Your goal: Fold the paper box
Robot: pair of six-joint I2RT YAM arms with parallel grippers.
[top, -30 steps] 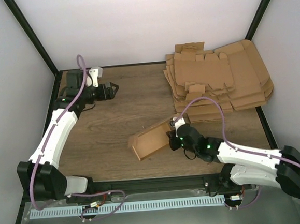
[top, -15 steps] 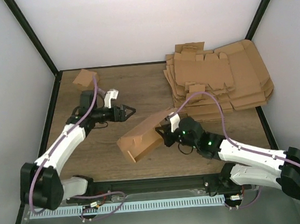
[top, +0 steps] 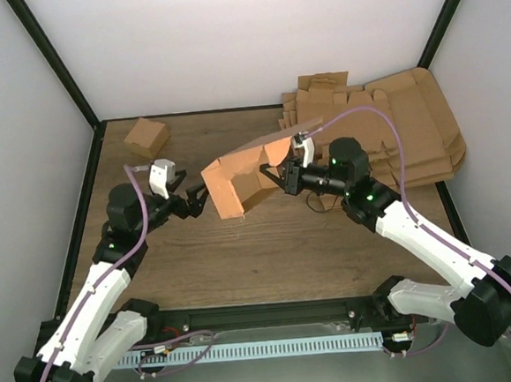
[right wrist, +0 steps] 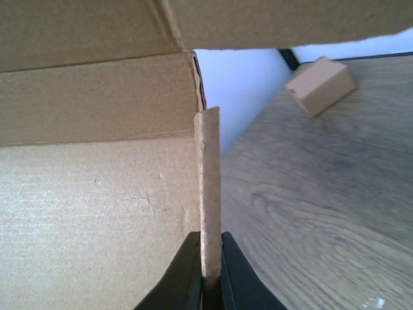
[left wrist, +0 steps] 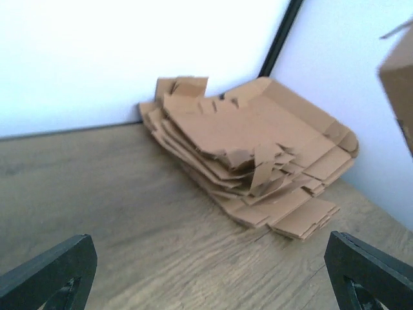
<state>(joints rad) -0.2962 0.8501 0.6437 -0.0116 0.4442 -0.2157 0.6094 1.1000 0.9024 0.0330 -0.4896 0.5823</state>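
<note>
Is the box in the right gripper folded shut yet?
No, open: the paper box shows raised walls, with its interior exposed in the right wrist view.

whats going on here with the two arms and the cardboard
The right pincer is shut on a thin wall edge of the partly folded paper box and holds it up over the middle of the table. The left pincer is wide open close to the box's left end, gripping nothing. A small finished box sits at the far left, and a stack of flat blanks lies at the far right.

paper box point(top: 237, 179) lifted, left end effector point(top: 200, 200) opened
</note>
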